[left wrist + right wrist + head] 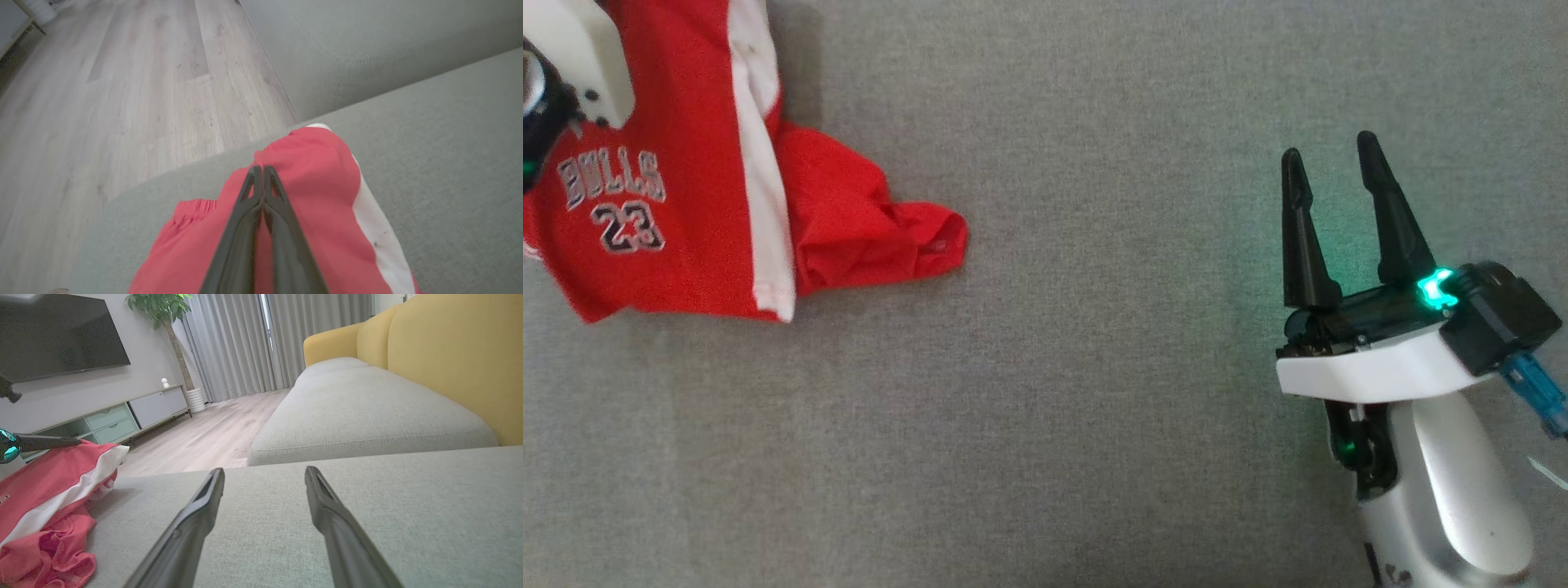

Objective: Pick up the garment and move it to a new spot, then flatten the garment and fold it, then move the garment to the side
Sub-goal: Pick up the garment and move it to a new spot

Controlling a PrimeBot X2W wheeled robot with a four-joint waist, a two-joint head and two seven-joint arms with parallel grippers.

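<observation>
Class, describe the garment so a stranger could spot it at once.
Start at the wide grey cushion. Near its left edge the shut left claw grips a jersey. It alone is red, with a white stripe and BULLS 23 printed.

Garment [678, 163] ran off the head view's top and left edges, left forearm [580, 49] covered its upper corner, closed fingers [243, 228] of the left gripper [261, 169] hid the cloth beneath them.
</observation>
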